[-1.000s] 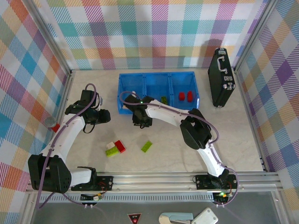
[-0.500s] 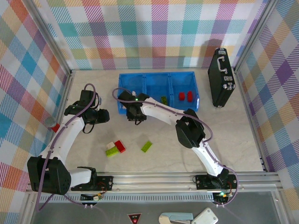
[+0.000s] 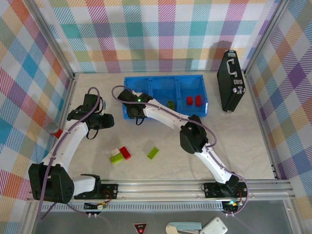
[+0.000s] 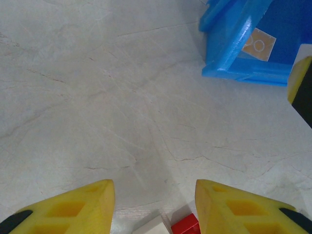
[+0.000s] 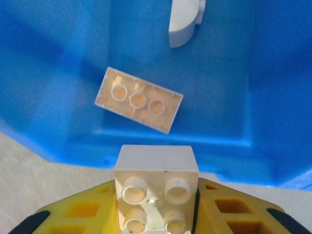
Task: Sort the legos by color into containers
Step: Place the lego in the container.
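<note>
My right gripper (image 5: 156, 214) is shut on a cream-white lego (image 5: 156, 190), studs toward the camera, over the near rim of the blue tray's (image 3: 163, 78) left compartment. Inside that compartment an upside-down cream brick (image 5: 138, 99) and another white piece (image 5: 184, 22) lie on the floor. Green bricks (image 3: 171, 104) sit in the middle compartment and red ones (image 3: 193, 100) in the right one. My left gripper (image 4: 155, 200) is open over bare table left of the tray. A red brick (image 4: 187, 225) and a white one (image 4: 153, 226) lie just below its fingers.
A green, white and red cluster (image 3: 120, 154) and a lone green brick (image 3: 153, 152) lie on the table in front of the tray. A black case (image 3: 230, 80) stands at the back right. A small red piece (image 3: 58, 132) lies by the left wall.
My right gripper has carried the cream-white lego left and farther back, up to the tray's left compartment. The left arm has stayed where it was.
</note>
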`<state>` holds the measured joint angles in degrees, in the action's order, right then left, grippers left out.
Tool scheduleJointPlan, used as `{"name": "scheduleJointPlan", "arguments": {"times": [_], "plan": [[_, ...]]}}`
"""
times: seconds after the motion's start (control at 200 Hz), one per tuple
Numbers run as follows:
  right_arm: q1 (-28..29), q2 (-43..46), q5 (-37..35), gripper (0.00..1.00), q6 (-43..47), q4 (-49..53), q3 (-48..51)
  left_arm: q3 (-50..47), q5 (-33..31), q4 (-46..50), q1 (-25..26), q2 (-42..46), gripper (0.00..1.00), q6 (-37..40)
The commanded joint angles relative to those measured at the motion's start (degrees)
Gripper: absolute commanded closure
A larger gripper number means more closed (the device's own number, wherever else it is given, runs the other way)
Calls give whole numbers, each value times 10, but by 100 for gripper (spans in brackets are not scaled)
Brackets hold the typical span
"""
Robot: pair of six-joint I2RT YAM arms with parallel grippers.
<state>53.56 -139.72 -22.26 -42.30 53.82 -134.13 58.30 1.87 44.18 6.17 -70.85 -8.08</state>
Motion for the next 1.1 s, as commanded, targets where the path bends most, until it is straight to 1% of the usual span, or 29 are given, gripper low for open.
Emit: {"name": "scheduleJointPlan", "arguments": {"times": [0.0, 0.125, 0.545, 0.945, 1.095], "plan": [[-9, -21, -34, 63, 17, 2, -28, -9, -3, -5, -8, 10, 53, 5], [-15, -36, -45, 63, 22, 0, -42, -10, -3, -5, -7, 8, 53, 3], [-23, -76, -43, 62, 47, -31, -73, -10, -2, -5, -7, 2, 53, 3], [-23, -67, -38, 56, 46, -29, -74, -9, 4, -5, -7, -6, 53, 4], [-22, -58, -38, 56, 51, -26, -73, -9, 4, -4, -7, -8, 53, 3]]}}
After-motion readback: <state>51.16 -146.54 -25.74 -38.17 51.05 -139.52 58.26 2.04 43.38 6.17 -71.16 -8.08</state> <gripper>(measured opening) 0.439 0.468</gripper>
